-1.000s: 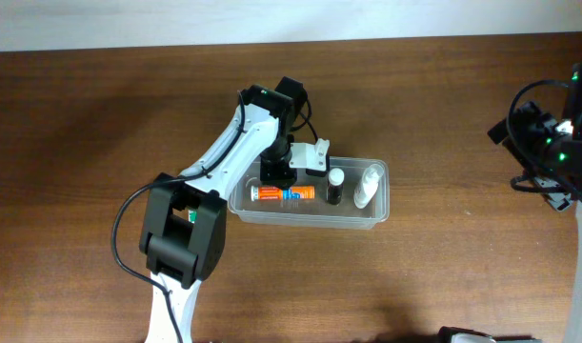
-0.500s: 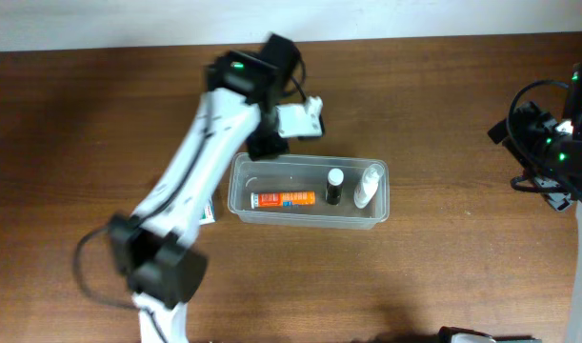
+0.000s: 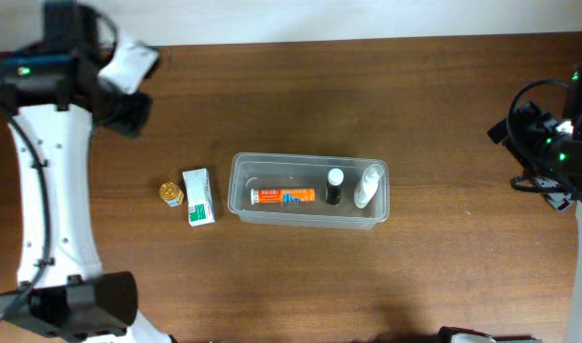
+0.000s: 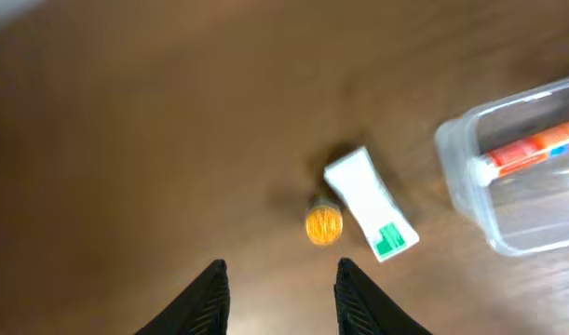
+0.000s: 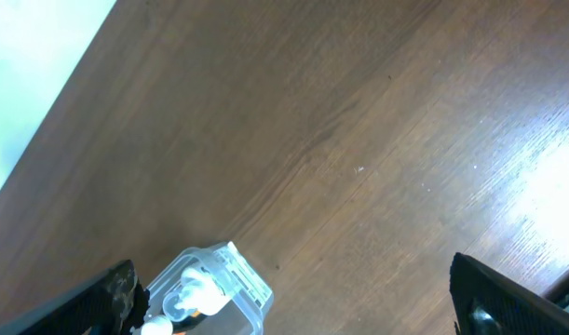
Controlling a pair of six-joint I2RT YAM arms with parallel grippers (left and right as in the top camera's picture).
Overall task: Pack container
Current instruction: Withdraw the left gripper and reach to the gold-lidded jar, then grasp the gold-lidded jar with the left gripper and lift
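White-green box (image 3: 199, 196), small gold object (image 3: 170, 193), brown table (image 3: 386, 95)

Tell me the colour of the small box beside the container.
The box is white with a green end, shown best in the left wrist view.

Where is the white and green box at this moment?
In the overhead view the white and green box lies on the table just left of the container, outside it, with a small gold object on its own left.

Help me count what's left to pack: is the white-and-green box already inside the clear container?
No, the white-and-green box lies on the table beside the container, outside its wall.
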